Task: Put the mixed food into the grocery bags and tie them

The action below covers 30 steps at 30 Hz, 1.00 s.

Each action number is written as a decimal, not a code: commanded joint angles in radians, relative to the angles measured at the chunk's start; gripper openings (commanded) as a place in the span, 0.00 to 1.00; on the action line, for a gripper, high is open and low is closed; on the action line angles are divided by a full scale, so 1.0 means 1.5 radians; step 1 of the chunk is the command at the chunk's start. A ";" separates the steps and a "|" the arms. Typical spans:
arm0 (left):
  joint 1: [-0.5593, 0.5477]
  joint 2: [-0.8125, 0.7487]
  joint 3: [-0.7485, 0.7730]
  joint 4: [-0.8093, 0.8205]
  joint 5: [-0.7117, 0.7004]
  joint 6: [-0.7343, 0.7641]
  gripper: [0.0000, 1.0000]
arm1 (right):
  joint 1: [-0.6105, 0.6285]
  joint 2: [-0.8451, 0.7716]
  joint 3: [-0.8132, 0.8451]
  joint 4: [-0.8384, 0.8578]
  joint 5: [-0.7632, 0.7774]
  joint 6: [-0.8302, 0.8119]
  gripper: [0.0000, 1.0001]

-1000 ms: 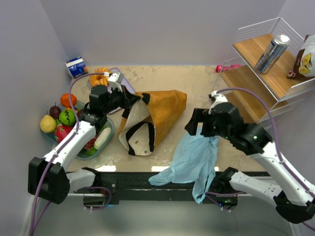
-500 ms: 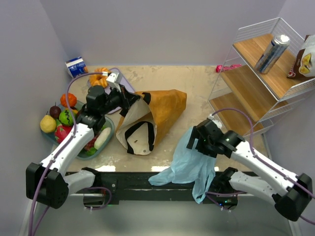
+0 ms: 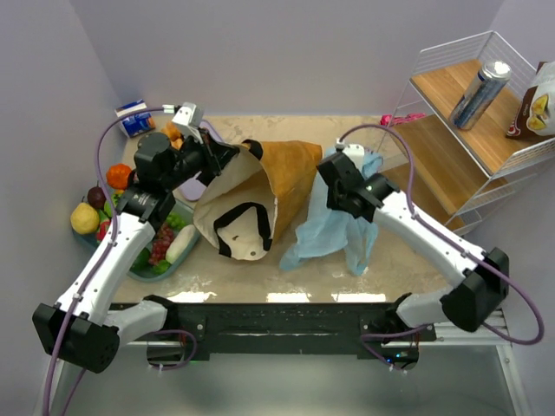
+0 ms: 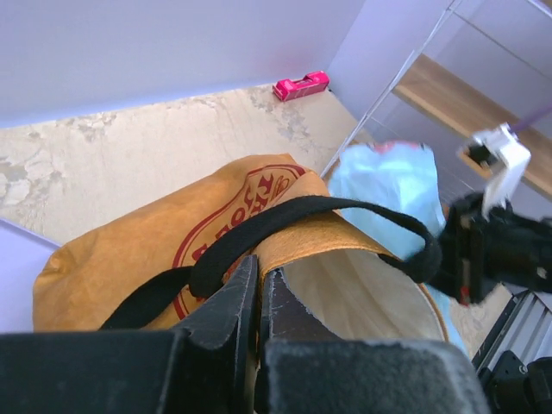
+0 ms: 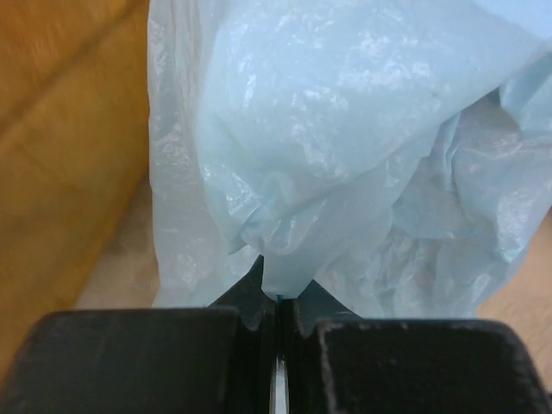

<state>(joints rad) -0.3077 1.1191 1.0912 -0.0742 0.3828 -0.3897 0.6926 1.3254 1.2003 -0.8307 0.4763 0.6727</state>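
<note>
The mustard-tan tote [image 3: 276, 178] lies on its side mid-table with its mouth facing the near edge and its black handles [image 3: 243, 227] draped over the opening. My left gripper [image 3: 227, 161] is shut on the tote's rim; the left wrist view shows the rim [image 4: 345, 233] pinched in my left gripper [image 4: 259, 269]. My right gripper [image 3: 340, 206] is shut on the light-blue plastic bag [image 3: 328, 232], which hangs beside the tote; the right wrist view shows the film [image 5: 345, 129] bunched in my right gripper [image 5: 279, 291]. A pear [image 3: 84, 218], a plum [image 3: 97, 198] and an orange [image 3: 120, 176] sit at the left. A silver can [image 3: 479, 94] and a snack packet [image 3: 539, 106] stand on the shelf.
A clear teal tub [image 3: 169, 258] with produce sits under my left arm. A wire rack with wooden shelves [image 3: 451, 160] fills the right side. A blue carton [image 3: 134, 117] stands at the back left and a pink item [image 3: 401, 120] at the back right.
My right gripper has shut on the blue bag and carried it from the front edge up beside the tote. My left arm has lifted the tote's rim, widening the mouth.
</note>
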 commanded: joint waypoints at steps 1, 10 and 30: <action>0.004 -0.016 0.051 -0.006 -0.015 0.004 0.00 | -0.071 0.123 0.106 -0.043 0.180 -0.177 0.00; 0.001 -0.001 0.064 -0.032 -0.022 -0.002 0.00 | -0.126 0.214 0.266 -0.027 0.024 -0.265 0.75; 0.002 0.064 0.109 0.000 -0.027 -0.059 0.00 | 0.023 -0.137 -0.211 0.378 -0.461 -0.100 0.83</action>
<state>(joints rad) -0.3077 1.2156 1.1873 -0.1833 0.3248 -0.4381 0.6575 1.1038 0.9089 -0.4427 -0.1726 0.4465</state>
